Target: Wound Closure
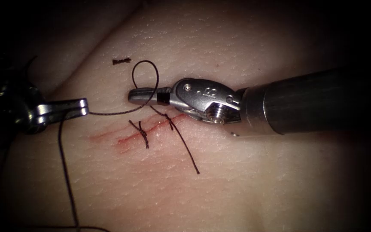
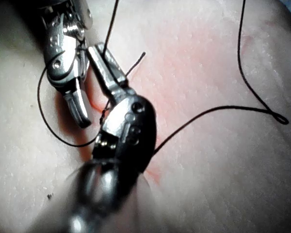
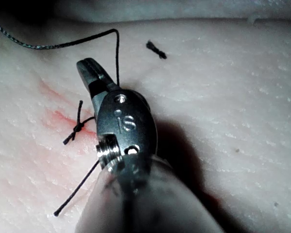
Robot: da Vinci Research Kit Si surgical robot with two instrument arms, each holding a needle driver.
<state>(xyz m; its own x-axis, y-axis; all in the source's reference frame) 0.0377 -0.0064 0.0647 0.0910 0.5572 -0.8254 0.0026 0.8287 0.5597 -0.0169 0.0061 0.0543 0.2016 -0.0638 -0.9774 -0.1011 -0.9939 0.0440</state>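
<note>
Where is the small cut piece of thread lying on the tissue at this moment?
In the endoscope view the cut piece of thread lies loose on the tissue, above the cut and up-left of the thread loop.

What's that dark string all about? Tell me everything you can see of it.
The thread is thin, dark and looks braided. The left tool has its jaws shut on it; from there one strand runs right to the right tool, curling into a loop above that tool's shut jaws, and another trails down over the tissue. A finished knot with short ends sits on the reddened cut, a free tail lies beside it, and a snipped piece lies apart.
</note>
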